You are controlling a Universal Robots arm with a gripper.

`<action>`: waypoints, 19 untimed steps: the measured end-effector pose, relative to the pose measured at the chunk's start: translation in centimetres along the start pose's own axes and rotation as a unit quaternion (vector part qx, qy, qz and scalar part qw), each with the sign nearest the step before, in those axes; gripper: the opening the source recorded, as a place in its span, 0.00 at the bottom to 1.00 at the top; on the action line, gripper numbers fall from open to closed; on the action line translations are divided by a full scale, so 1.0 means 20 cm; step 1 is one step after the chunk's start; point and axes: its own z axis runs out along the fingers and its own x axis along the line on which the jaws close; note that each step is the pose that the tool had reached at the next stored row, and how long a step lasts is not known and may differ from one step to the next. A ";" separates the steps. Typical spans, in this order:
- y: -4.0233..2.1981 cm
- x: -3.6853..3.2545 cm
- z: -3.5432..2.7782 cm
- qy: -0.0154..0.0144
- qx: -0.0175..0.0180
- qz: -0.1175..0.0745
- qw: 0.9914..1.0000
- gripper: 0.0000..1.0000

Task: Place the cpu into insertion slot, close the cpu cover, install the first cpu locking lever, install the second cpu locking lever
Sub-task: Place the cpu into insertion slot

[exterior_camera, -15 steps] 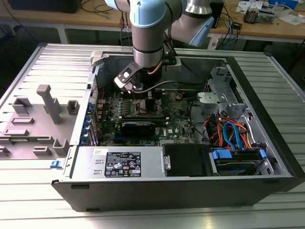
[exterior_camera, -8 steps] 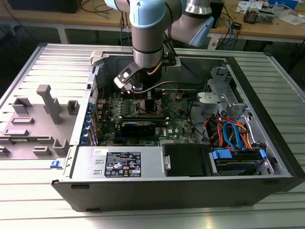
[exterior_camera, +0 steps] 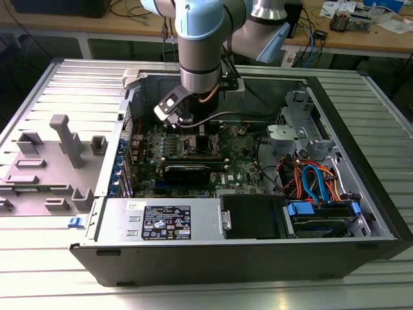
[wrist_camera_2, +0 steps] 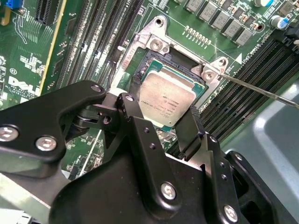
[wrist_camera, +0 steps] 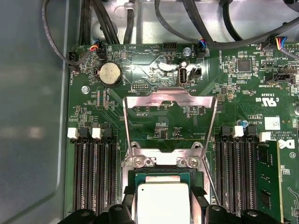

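Note:
The cpu (wrist_camera_2: pixel 166 98), a square chip with a dull silver top, lies level in the insertion slot (wrist_camera_2: pixel 156 44) on the green board. My gripper (wrist_camera_2: pixel 162 102) straddles it, one black finger (wrist_camera_2: pixel 134 88) against each of two opposite edges, shut on the chip. In the first wrist view the cpu (wrist_camera: pixel 161 200) sits between the same fingers (wrist_camera: pixel 128 201). The cpu cover (wrist_camera: pixel 169 99), a thin silvery frame, stands swung open beyond the slot's hinge side. A thin wire locking lever (wrist_camera_2: pixel 261 91) sticks out away from the socket. In the exterior view the gripper (exterior_camera: pixel 197 137) is down inside the computer case.
Long black memory slots (wrist_camera: pixel 93 172) flank the socket on both sides. A coin battery (wrist_camera: pixel 109 73) and black cables (wrist_camera: pixel 196 28) lie past the open cover. The case (exterior_camera: pixel 361 168) holds drive bays with coloured cables, and a grey fixture tray (exterior_camera: pixel 51 161) sits at the exterior view's left.

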 end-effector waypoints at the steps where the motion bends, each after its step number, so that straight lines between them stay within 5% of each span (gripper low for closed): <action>1: 0.000 -0.001 0.002 0.000 0.000 0.000 1.000 0.55; 19: -0.002 0.000 0.021 -0.002 0.000 0.012 1.000 0.55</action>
